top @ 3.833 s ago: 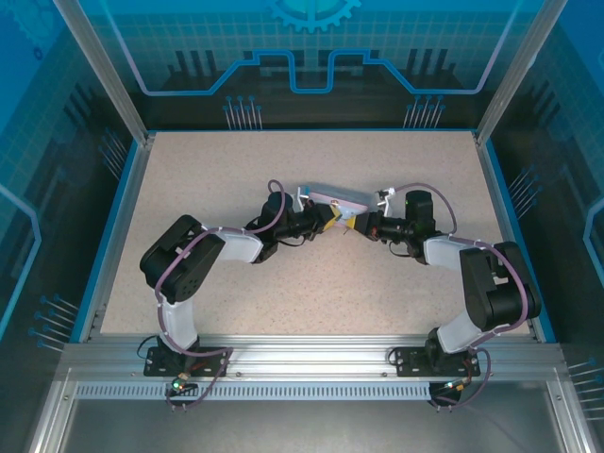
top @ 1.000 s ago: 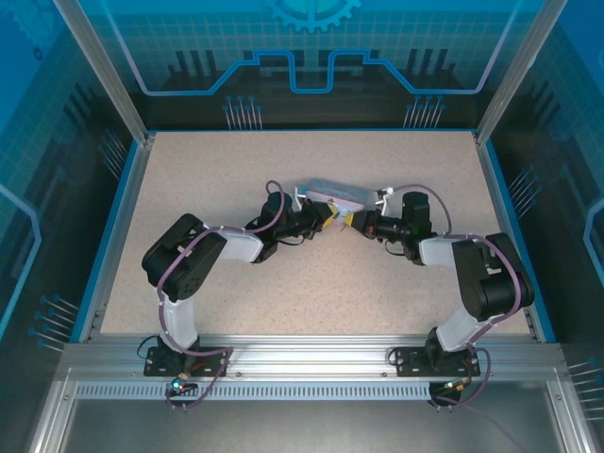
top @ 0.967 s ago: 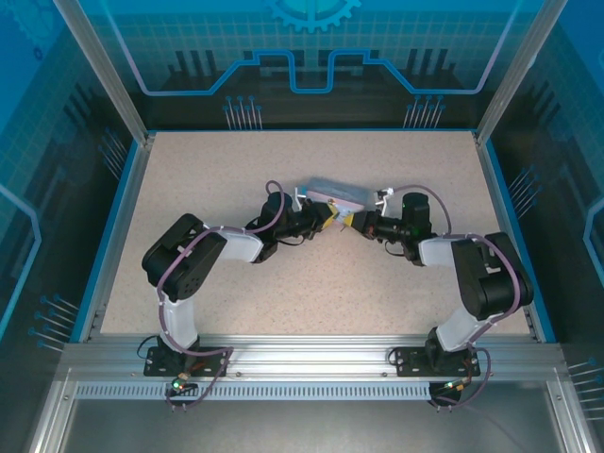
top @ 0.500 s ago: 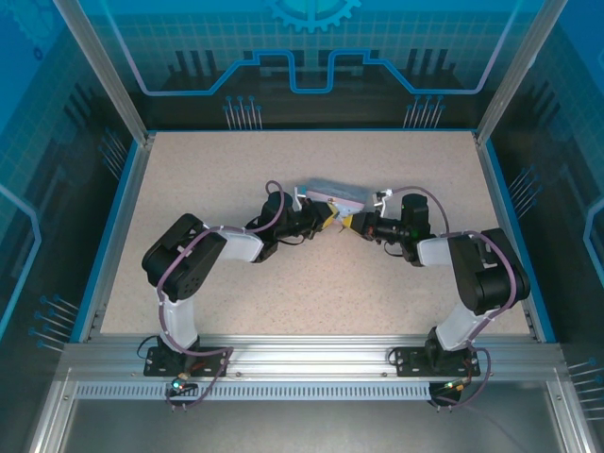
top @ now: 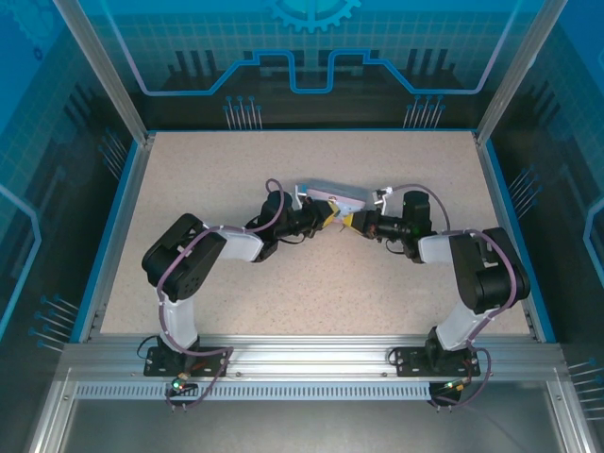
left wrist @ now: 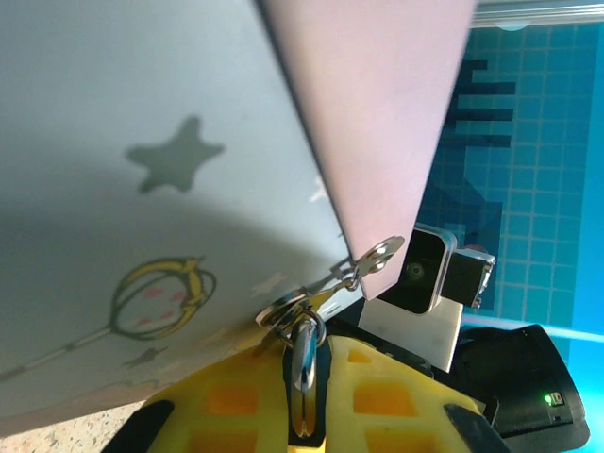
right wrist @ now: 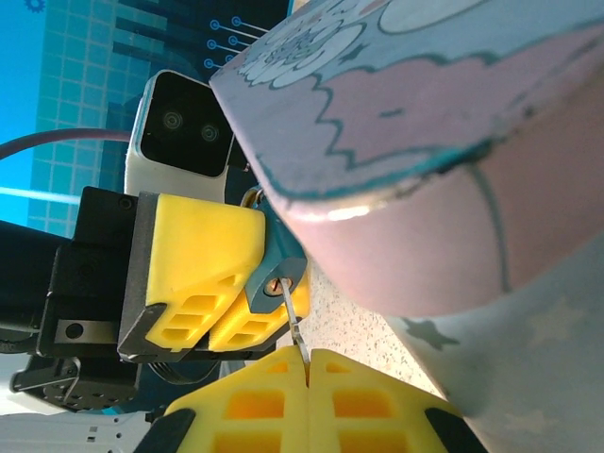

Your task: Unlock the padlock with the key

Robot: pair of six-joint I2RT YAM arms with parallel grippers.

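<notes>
The tin lies near the middle of the surface, and both arms meet at its near edge. The left end effector is clamped on the padlock, holding it just below the tin's corner. In the right wrist view the padlock's bluish body sits between the yellow fingers with its keyhole end facing out. In the left wrist view a silvery loop rises from between the pads towards a small ring at the tin's edge. It is probably the shackle, though the lock's body is hidden there. The right end effector is closed on the key, just beside the tin's lower side. The key's thin blade reaches up to the padlock and its tip is at the keyhole.
</notes>
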